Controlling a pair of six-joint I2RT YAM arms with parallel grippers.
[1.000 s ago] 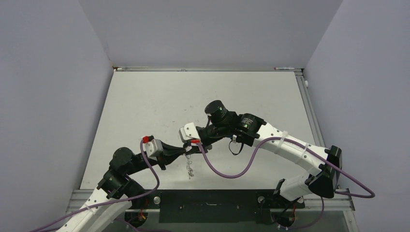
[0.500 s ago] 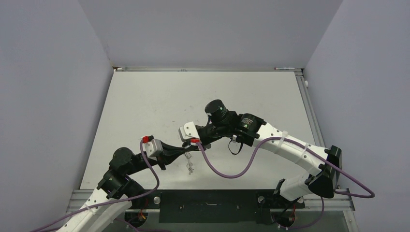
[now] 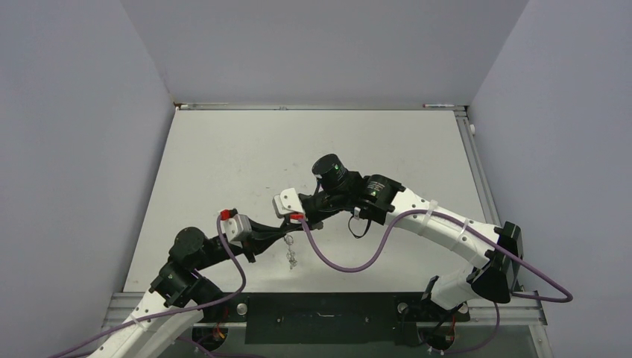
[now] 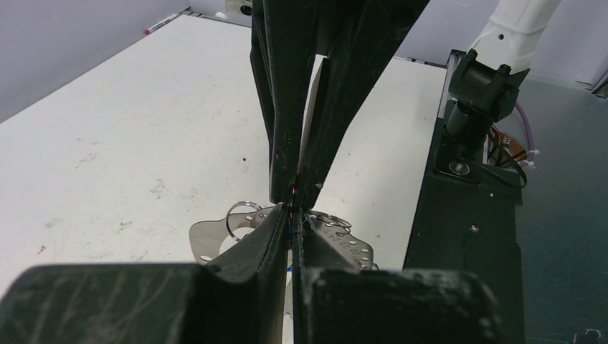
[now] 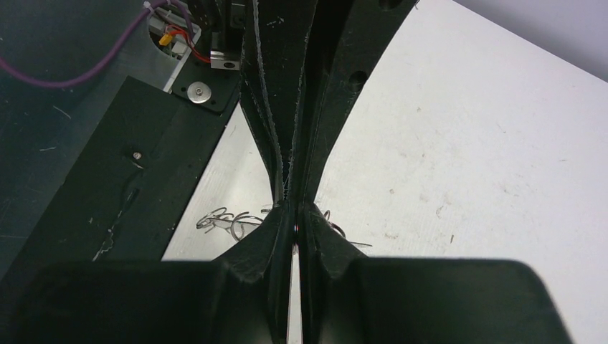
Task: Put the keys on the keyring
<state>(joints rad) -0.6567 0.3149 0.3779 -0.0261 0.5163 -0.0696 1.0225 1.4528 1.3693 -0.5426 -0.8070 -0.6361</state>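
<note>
Left black two-finger gripper (image 4: 291, 215) is pinched shut, prob. on rim of thin silvery wire-looped keyring (image 4: 337, 240) dangling just under its tips; right black gripper (image 5: 294, 211) meets it tip-to-tip, also pressed shut, on what can't tell. Hoop looks light, stiff, slick: grip bare rim btwn loops; tiny keys not made out.

Worktop (image 3: 223, 164) off-white, flecked with faint grey smudges; walls (image 3: 74, 149) pale lilac-grey; arms (image 3: 447, 231) white with black joints, trailing purple cables (image 3: 339, 268); left claw (image 4: 291, 217) matt black, scuffed pale along its edges; right claw (image 5: 294, 213) the same black; keyring (image 4: 242, 215) silvery and shining; small red tab (image 3: 297, 217) by the wrist camera; black base plate (image 3: 320, 319) at 6 o'clock.
</note>
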